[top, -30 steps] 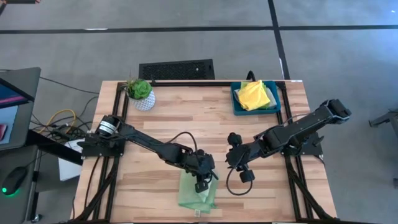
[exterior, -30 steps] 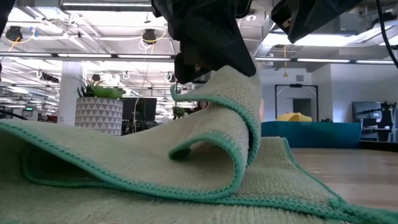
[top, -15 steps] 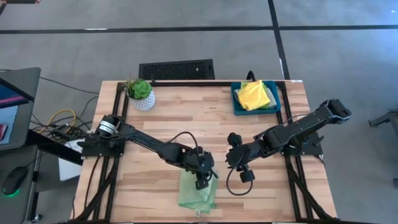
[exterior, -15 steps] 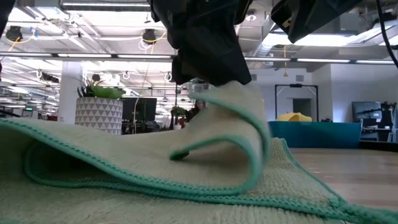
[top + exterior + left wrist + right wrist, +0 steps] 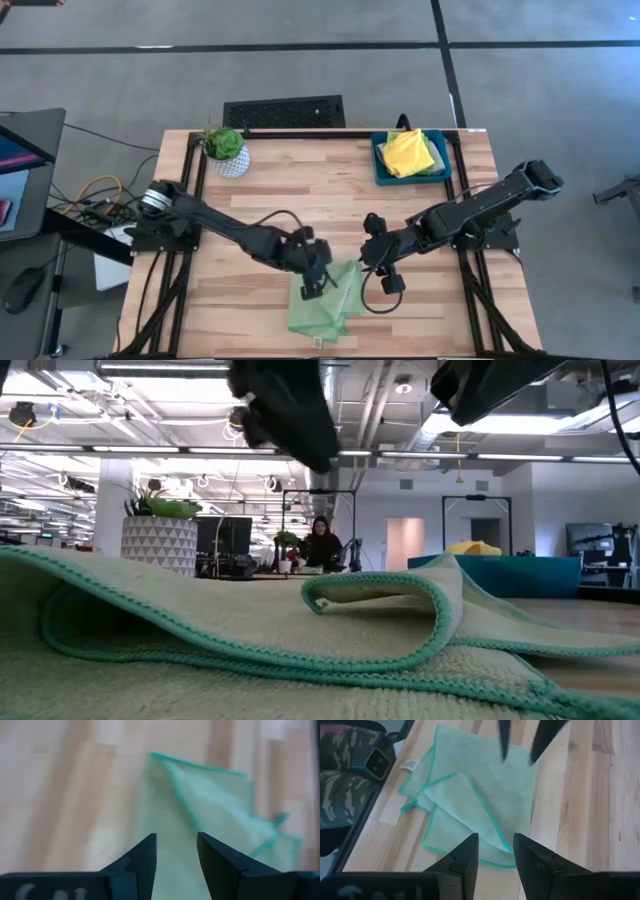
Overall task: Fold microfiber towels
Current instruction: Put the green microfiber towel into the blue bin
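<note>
Left gripper (image 5: pixel 318 287), fingers spread and holding nothing, hangs just above the upper left edge of the large pale green microfiber towel with teal stitched edging (image 5: pixel 322 305); in the left wrist view the two dark fingers (image 5: pixel 142 857) stand apart with the cloth (image 5: pixel 200 815) beyond them. The pale green towel lies partly folded at about 6 o'clock on the light wooden slatted surface (image 5: pixel 300 190), close to its near edge; in the low view one flap (image 5: pixel 380 595) curls back over the lower layer. Small potted plant in a white patterned pot (image 5: pixel 225 150) stands at about 10 o'clock. Right gripper (image 5: pixel 383 270), at 3 o'clock of the towel and just beside its upper right corner, holds nothing; its fingers (image 5: pixel 465 855) are parted in the right wrist view, with the towel (image 5: pixel 470 805) beyond them. Yellow microfiber towel (image 5: pixel 410 152) lies in the teal rectangular tray (image 5: pixel 381 160) at about 1 o'clock.
</note>
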